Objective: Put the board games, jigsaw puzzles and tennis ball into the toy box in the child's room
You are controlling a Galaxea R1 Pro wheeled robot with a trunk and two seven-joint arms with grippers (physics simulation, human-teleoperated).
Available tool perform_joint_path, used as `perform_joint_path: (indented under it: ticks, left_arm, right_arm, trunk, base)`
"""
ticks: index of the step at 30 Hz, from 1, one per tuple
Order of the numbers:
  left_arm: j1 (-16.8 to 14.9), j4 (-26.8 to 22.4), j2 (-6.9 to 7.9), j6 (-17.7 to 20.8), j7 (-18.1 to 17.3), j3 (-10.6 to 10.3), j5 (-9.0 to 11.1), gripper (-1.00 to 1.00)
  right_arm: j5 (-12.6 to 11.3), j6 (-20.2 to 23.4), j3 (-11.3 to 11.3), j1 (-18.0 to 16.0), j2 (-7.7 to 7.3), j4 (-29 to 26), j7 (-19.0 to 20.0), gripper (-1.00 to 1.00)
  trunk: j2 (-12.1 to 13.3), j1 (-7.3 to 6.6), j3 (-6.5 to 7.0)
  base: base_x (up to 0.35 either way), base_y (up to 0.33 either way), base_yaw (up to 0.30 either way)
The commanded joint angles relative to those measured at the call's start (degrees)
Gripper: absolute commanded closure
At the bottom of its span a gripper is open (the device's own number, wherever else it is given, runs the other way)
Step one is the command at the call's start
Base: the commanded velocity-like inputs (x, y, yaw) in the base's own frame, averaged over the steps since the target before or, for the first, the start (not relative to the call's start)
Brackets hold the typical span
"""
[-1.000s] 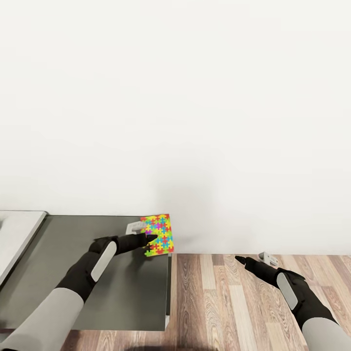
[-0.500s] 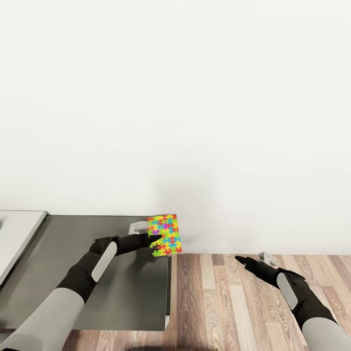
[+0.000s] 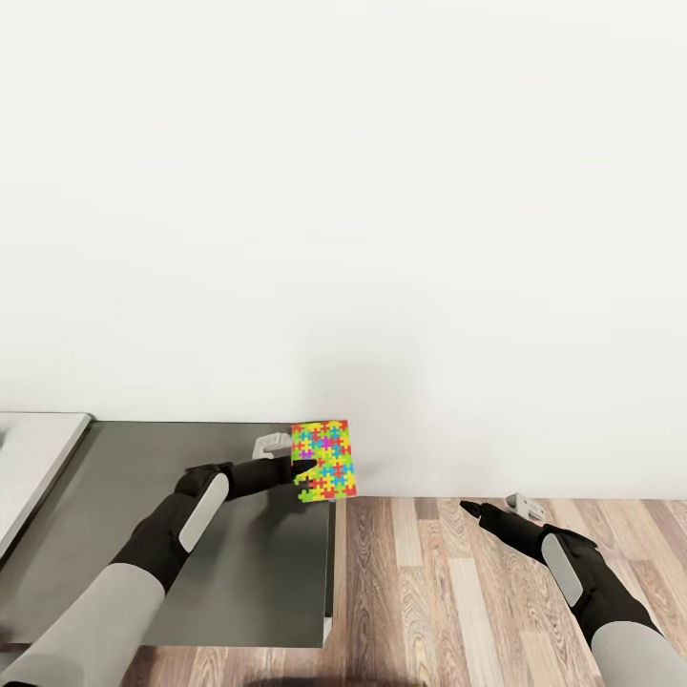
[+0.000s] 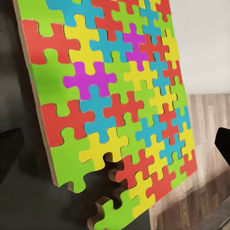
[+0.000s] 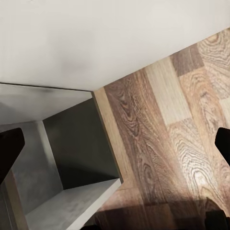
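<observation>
Head view | left gripper (image 3: 298, 469) open at jigsaw puzzle (image 3: 324, 461) | over cabinet (image 3: 239, 553)

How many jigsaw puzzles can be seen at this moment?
1. The jigsaw puzzle is at the far right corner of the dark cabinet top, at the left gripper. Others may be out of view.

You have one jigsaw puzzle (image 3: 324, 461) at your open left gripper (image 3: 298, 469). It is a flat square with bright puzzle shapes, lying on the dark cabinet's (image 3: 191, 534) two o'clock corner.
</observation>
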Motion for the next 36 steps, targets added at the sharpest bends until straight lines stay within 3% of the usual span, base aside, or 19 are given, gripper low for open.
perform_joint_path:
  ticks: [1,7,9,10,14,17,22,25,32,36]
  left_arm:
    - [0.0,0.0,0.06,0.3,0.1,-0.1,0.2,-1.00]
    - [0.0,-0.2,0.98,0.5,-0.1,0.6,0.1,-1.00]
    - [0.0,-0.3,2.24,0.7,-0.2,1.3,0.2,-1.00]
    - [0.0,-0.5,4.11,0.8,-0.3,2.3,0.4,-1.00]
    - [0.0,-2.6,7.62,2.9,-0.4,4.2,0.8,-1.00]
    - [0.0,-5.1,9.38,5.8,-1.3,6.2,0.9,-1.00]
    - [0.0,-9.0,10.59,11.2,-6.1,9.4,0.8,-1.00]
    - [0.1,-11.4,10.97,14.6,-9.3,10.2,0.7,-1.00]
    - [0.5,-18.0,12.27,21.3,-15.6,10.8,0.8,-1.00]
    - [0.6,-19.8,13.44,22.8,-18.8,10.9,0.9,-1.00]
  right_arm:
    - [-0.2,0.4,-0.2,0.0,0.02,-0.1,0.1,-1.00]
    - [0.1,0.4,-0.1,0.0,0.05,0.0,-0.3,-1.00]
    - [0.2,0.4,-0.1,0.0,0.04,0.0,-0.4,-1.00]
    - [0.3,0.3,-0.1,0.0,0.04,0.0,-0.5,-1.00]
    - [-0.1,0.4,-0.2,0.0,0.03,0.1,-0.3,-1.00]
    - [-0.2,0.4,-0.2,0.0,0.02,0.1,-0.1,-1.00]
    - [-0.2,0.4,-0.2,0.0,0.02,0.0,0.1,-1.00]
    - [-0.2,0.4,-0.2,0.0,0.02,0.0,0.1,-1.00]
    - [-0.2,0.4,-0.2,0.0,0.02,-0.1,0.2,-1.00]
    - [-0.3,0.5,-0.2,0.0,-0.02,-0.1,0.2,-1.00]
  trunk:
    - [-0.1,0.03,-0.09]
    - [-0.1,0.03,-0.09]
    - [-0.1,0.03,-0.09]
    - [-0.1,0.03,-0.09]
    - [-0.1,0.03,-0.09]
    - [-0.1,0.03,-0.09]
    - [-0.1,0.03,-0.09]
    - [-0.1,0.03,-0.04]
    - [-0.1,0.03,0.48]
    - [-0.1,0.03,0.84]
  base:
    - [0.000,0.000,0.000]
    - [0.000,0.000,0.000]
    - [0.000,0.000,0.000]
    - [0.000,0.000,0.000]
    - [0.000,0.000,0.000]
    - [0.000,0.000,0.000]
    - [0.000,0.000,0.000]
    - [0.000,0.000,0.000]
    - [0.000,0.000,0.000]
    - [0.000,0.000,0.000]
